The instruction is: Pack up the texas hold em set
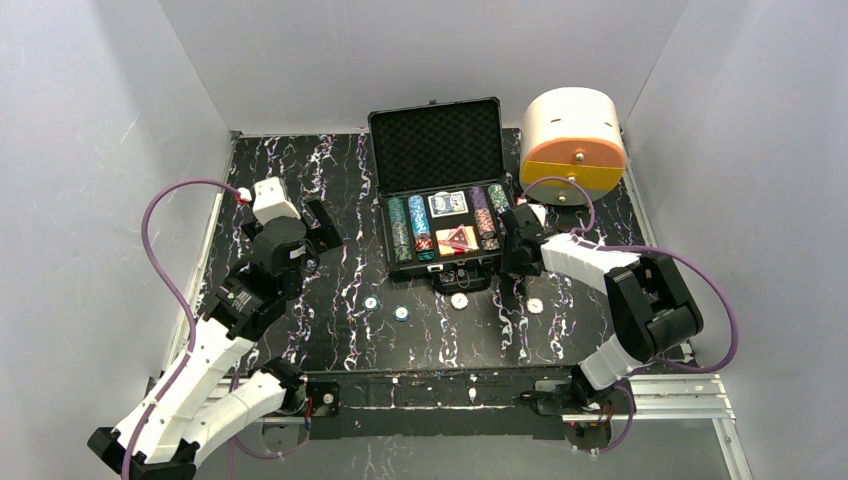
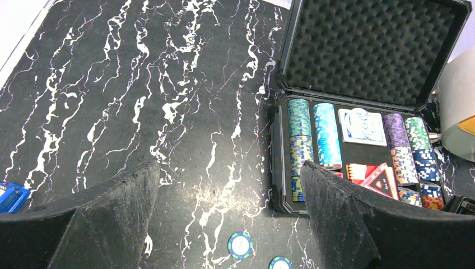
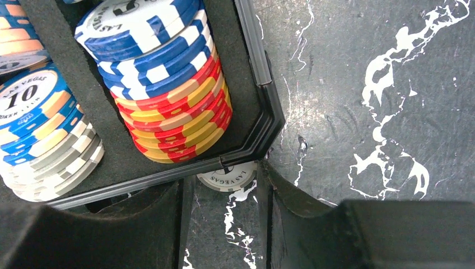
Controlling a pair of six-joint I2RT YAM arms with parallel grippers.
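Observation:
The black foam-lined briefcase [image 1: 437,150] stands open at mid table, holding rows of poker chips [image 1: 402,228], a blue card deck [image 1: 449,204] and a red triangle [image 1: 461,239]. Several loose chips lie in front of it, such as one blue-rimmed chip [image 1: 371,302] and one white [image 1: 535,306]. My left gripper [image 1: 322,228] is open and empty above bare table left of the case; two loose chips [image 2: 240,245] lie below it. My right gripper [image 3: 223,193] is at the case's front right corner, open narrowly around a white "Las Vegas" chip [image 3: 227,176] lying half under the rim.
A white-and-orange cylindrical box [image 1: 573,135] stands at the back right beside the case lid. A small blue tool [image 2: 10,196] lies at the far left. White walls close in the black marbled table [image 1: 290,180] on three sides.

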